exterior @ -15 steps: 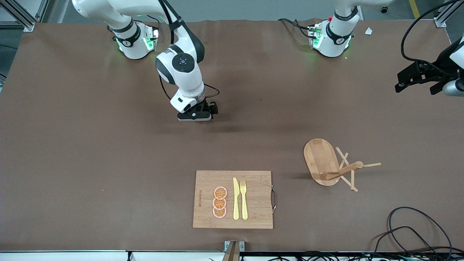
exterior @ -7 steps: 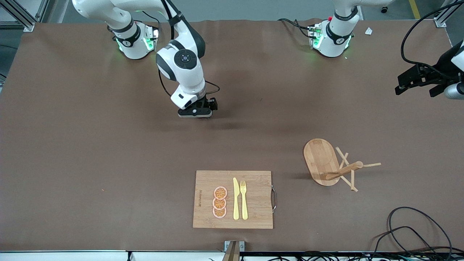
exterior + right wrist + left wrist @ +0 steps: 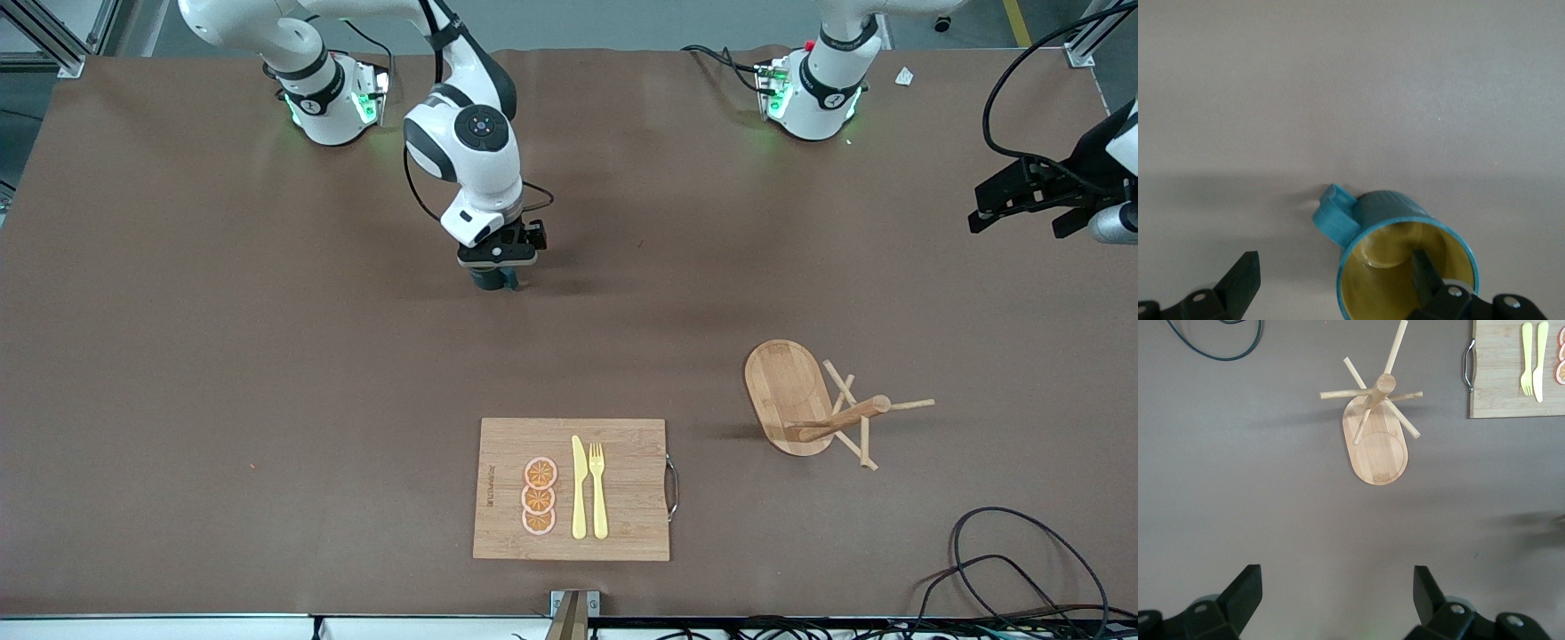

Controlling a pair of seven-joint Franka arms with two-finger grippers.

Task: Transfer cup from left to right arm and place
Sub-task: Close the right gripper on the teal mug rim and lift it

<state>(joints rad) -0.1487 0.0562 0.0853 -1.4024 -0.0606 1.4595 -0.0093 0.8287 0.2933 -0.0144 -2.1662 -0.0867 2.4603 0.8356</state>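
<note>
Since the last second the only change is farther up the surface, so the nearest things lie as they did. One rectangular bamboo cutting board (image 3: pixel 622 533) with a metal handle carries three orange slices (image 3: pixel 539 497), one pale yellow plastic knife (image 3: pixel 579 489) and one matching fork (image 3: pixel 597 487). Farther from the front camera, toward the left arm's end, stands one wooden peg stand (image 3: pixel 787 391) on an oval base.

Farther still, mid-surface, one small dark teal cup (image 3: pixel 1385 210) with a mustard-yellow inside stands upright on the brown surface. The right hand (image 3: pixel 1333 283) has turned and shifted a little above it, so that teal now peeks out under it in the front view. Its fingers stand apart, one inside the cup's mouth and one outside past the handle, clamped on nothing.

The cup looks not yet grasped, so what probably remains is to close the fingers on its rim.

The left hand (image 3: pixel 1338 603) waits high over the left arm's end, fingers apart and empty.
</note>
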